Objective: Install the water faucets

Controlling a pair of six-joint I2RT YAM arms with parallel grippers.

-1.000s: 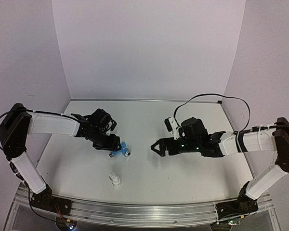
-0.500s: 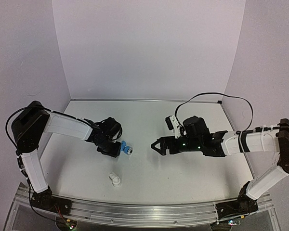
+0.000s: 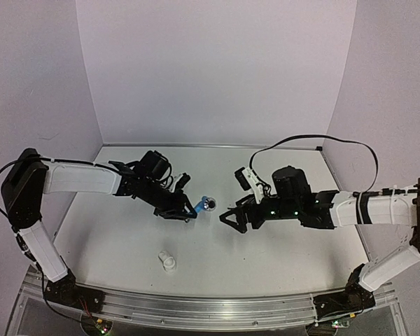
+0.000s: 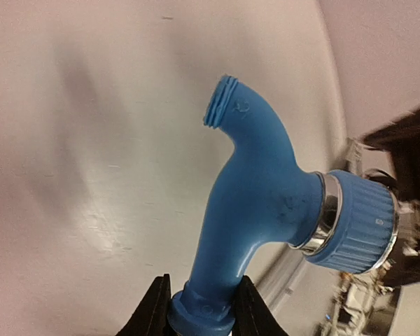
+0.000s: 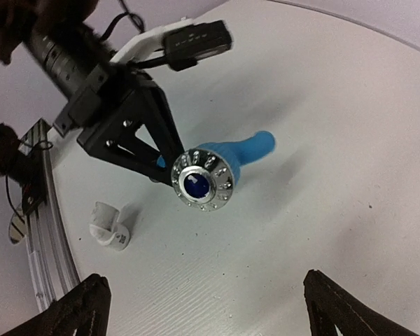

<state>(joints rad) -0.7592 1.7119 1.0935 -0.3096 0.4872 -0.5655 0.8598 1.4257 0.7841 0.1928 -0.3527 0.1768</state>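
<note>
No readable text, no labels, no numbers

So the left gripper has clamped shut on the blue faucet and lifted it off the table (it was lying flat a second ago). It's now closer to the right gripper, which drifted slightly nearer the front edge.

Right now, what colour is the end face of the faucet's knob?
Silvery ring around a dark-blue centre; the knob shows best in the right wrist view.
</note>
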